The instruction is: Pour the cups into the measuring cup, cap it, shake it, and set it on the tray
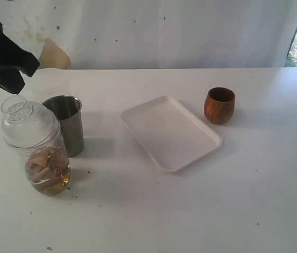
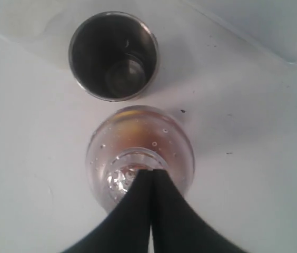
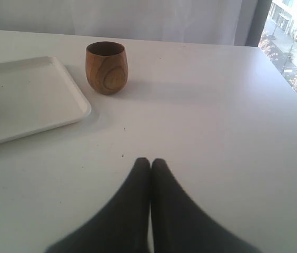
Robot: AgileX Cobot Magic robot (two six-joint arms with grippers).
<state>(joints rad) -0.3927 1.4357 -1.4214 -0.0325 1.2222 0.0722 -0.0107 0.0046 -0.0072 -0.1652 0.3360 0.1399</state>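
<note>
The left claw (image 2: pixel 151 172), its fingers pressed together and empty, hangs straight over the capped measuring cup (image 1: pixel 37 150), which stands upright just beside the tumbler (image 1: pixel 67 124). The tray (image 1: pixel 169 132) lies to its right, past the tumbler. The right claw (image 3: pixel 150 161), also closed and empty, is well apart, well short of the wooden cup (image 1: pixel 219 105), so the left one is clearly nearer

My left gripper (image 2: pixel 151 171) shows two matte black fingers (image 2: pixel 132 211). They are smooth and curved, narrow at the tips and flaring wide behind the jaws, with only a thin seam between them. My right gripper (image 3: pixel 150 161) looks the same, its tips rounded. From outside, the left arm (image 1: pixel 3 58) is a black, angular bulk, too dark for detail.
</note>
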